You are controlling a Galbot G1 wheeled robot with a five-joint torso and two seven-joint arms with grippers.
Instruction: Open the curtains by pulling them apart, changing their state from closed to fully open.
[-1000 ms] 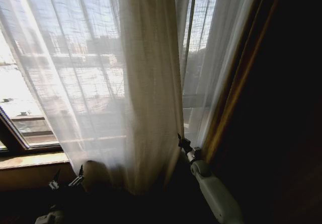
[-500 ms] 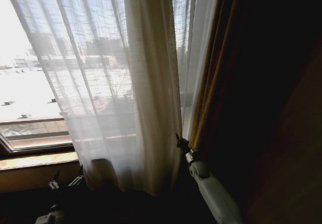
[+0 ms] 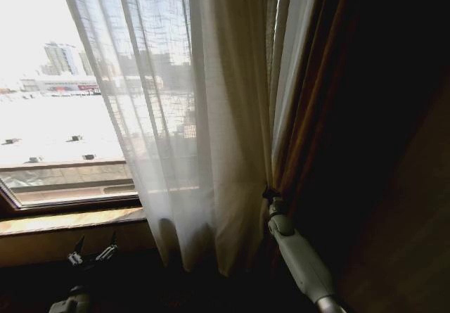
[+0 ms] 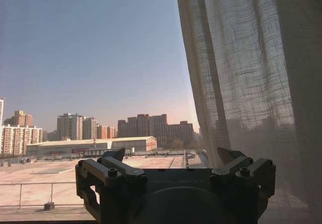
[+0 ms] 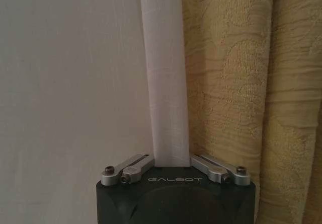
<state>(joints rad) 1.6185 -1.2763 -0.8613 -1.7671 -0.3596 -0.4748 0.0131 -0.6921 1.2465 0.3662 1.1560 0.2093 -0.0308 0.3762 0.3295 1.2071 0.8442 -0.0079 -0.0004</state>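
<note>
Closest in, down low below the windowsill (image 3: 70, 221), the left claw (image 3: 91, 251) just sits parked with its fingers spread open and nothing between them. In its wrist view the left claw points out at the bare glass, with the edge of the sheer curtain (image 3: 204, 137) hanging off to one side of it, not touching.

The right arm (image 3: 299, 260) reaches up from below the sill line to the curtain's edge. The right claw (image 3: 271, 199) is at the seam where the sheer curtain meets the brown drape (image 3: 309, 116). In the right wrist view the right claw (image 5: 171, 164) is pinched on a narrow fold of the white fabric (image 5: 168, 83), which rises straight up from between the fingers (image 5: 130, 169), with the patterned yellowish drape (image 5: 236, 83) just beside it.

The curtain itself still hangs in loose folds across a good part of the window, its bottom hem hanging below the sill. The rest of the window (image 3: 56, 116) beside the curtain is uncovered.

Beyond the glass there's a flat rooftop and city buildings (image 4: 146, 128) under a clear sky.
</note>
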